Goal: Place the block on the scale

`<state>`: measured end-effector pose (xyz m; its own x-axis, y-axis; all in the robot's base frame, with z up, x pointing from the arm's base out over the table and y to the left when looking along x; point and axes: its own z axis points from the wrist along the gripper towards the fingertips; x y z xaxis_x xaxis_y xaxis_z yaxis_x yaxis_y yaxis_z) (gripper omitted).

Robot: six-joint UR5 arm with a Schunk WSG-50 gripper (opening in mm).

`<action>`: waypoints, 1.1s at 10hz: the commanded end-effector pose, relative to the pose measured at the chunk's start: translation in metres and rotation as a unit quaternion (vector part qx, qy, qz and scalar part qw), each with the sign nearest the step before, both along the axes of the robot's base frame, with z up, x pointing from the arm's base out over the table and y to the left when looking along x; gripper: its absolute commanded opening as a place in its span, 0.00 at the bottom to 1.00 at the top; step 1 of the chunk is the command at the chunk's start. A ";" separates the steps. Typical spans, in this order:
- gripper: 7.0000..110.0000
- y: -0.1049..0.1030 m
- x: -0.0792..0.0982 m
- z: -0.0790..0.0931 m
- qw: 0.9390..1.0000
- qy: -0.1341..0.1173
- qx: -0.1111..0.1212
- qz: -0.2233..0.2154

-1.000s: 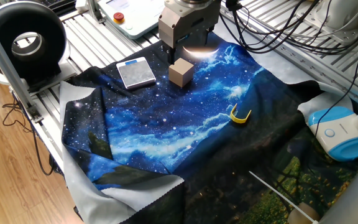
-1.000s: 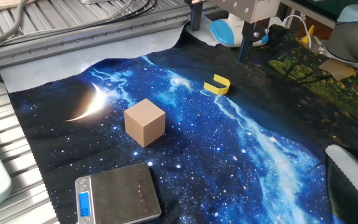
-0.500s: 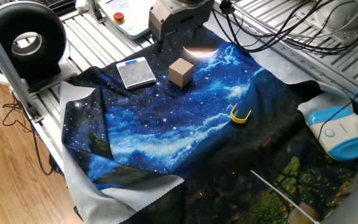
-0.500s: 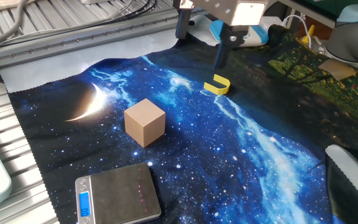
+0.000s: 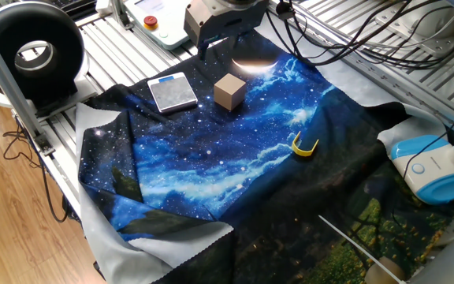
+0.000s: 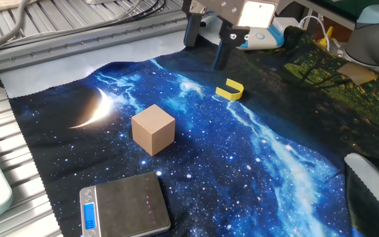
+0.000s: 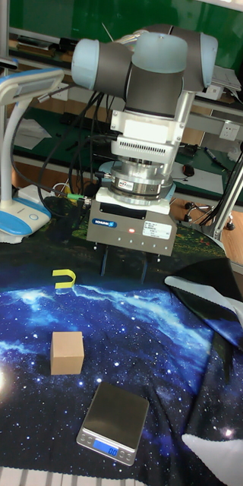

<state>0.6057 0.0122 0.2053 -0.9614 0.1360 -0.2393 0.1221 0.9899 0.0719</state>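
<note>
starry cloth, plain tan block, seemingly unmarked

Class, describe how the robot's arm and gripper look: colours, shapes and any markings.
The arm has rounded grey joint housings with light-blue caps. Below sits a ribbed silver cylinder, then the gripper: a boxy silver-grey body with a small blue label, small red lights and two thin dark fingers.

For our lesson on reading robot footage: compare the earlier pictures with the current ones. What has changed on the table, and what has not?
Only the arm's two-finger gripper moved: in the other fixed view it slid leftward above the cloth, open jaws holding nothing. The light-brown wooden cube, the flat silvery scale with its blue strip and the yellow curved clip stayed put.
</note>
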 end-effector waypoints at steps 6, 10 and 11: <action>0.00 -0.001 0.000 0.001 1.000 -0.001 -0.001 0.007; 0.00 -0.005 -0.004 -0.001 1.000 0.008 -0.010 0.012; 0.00 -0.005 -0.005 -0.001 1.000 0.009 -0.010 0.012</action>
